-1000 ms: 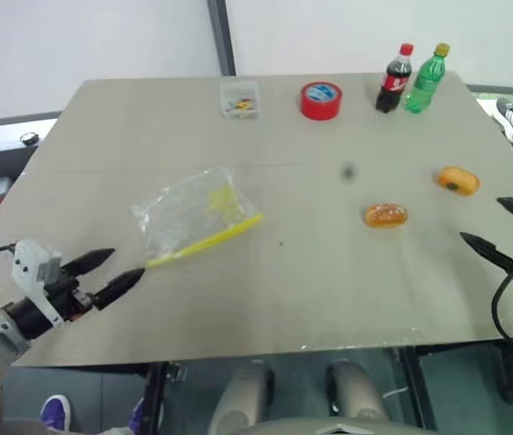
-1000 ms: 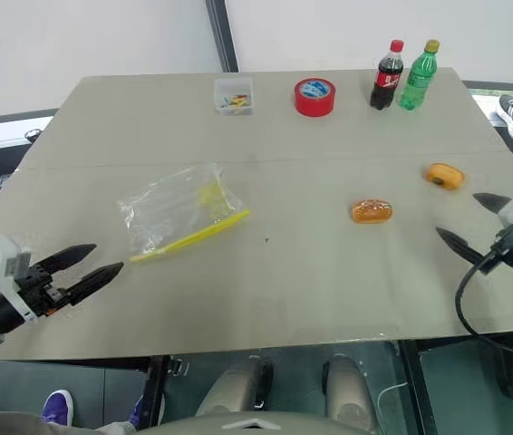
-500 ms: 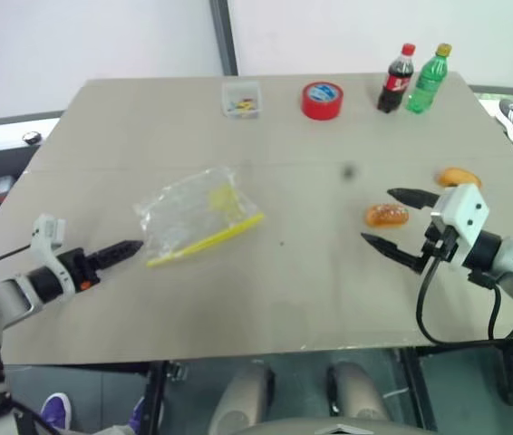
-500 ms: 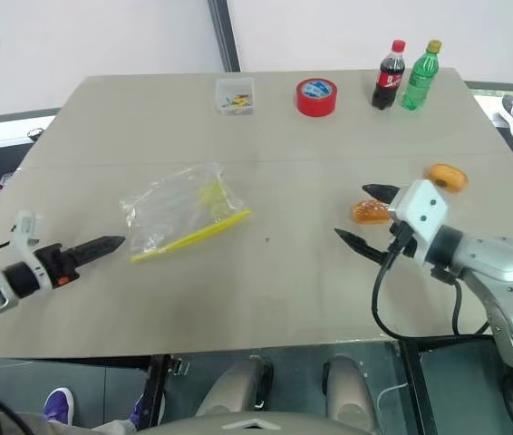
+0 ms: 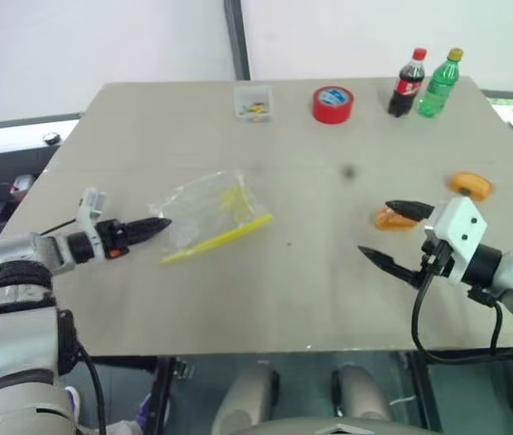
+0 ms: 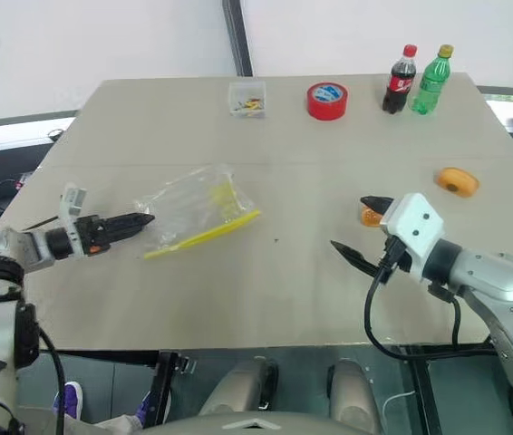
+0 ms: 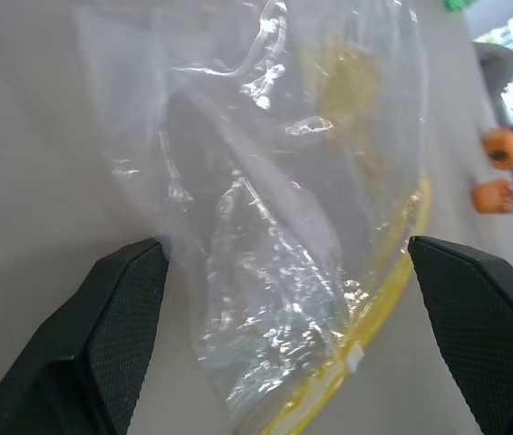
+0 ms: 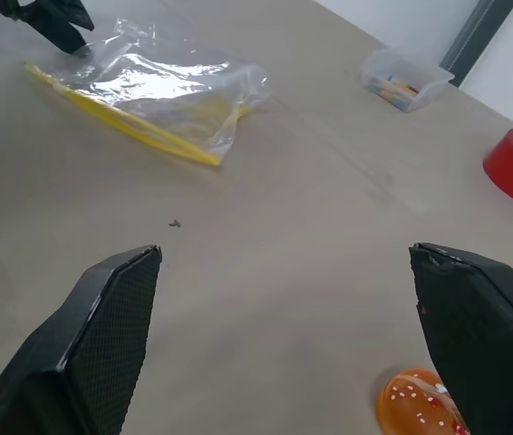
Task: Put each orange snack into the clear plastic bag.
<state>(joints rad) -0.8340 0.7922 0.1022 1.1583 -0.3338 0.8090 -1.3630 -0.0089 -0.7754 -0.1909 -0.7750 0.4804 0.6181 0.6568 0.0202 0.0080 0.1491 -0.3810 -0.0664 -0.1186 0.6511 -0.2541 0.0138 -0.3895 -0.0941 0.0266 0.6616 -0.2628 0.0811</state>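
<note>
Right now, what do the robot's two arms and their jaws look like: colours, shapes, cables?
Both arms are silver-grey metal with black joint rings. The left gripper has two tapering black fingers, a small white block at the wrist and an orange-red spot behind the jaws. The right gripper has the same pointed black fingers on a boxy white housing, with a black cable looping beneath it. In the wrist views the finger pads are finely textured.

Bag [image 5: 209, 214] lying left on bench [image 5: 293, 281]; snacks [image 5: 470, 186] right; box [image 5: 253, 101], tape [image 5: 333, 103], bottles [image 5: 408, 82] along far edge.

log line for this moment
left pincer: open, at clear plastic bag | right pincer: open, beside speckled orange snack | bagged: none
</note>
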